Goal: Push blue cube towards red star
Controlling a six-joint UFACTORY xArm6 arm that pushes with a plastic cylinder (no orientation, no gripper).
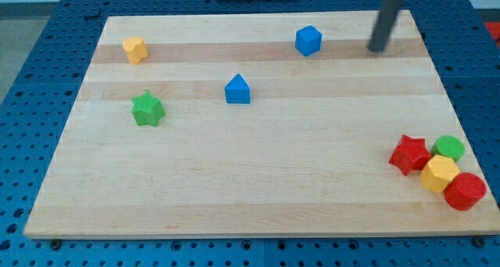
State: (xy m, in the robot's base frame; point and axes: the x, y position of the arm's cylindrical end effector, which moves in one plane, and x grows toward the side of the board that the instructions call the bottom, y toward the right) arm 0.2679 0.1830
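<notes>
My tip (378,48) holds nothing and stands right of the blue cube (308,40); it should circle to the cube's upper-left, then push toward the red star (409,154).

Lab bench setup. Pale wooden board (258,181) resting on blue perforated metal breadboard table (47,48) with regular grid of holes, as on optics or robotics benches. Small coloured plastic blocks scattered on board; dark straight rod (387,21) entering from view's top right.
</notes>
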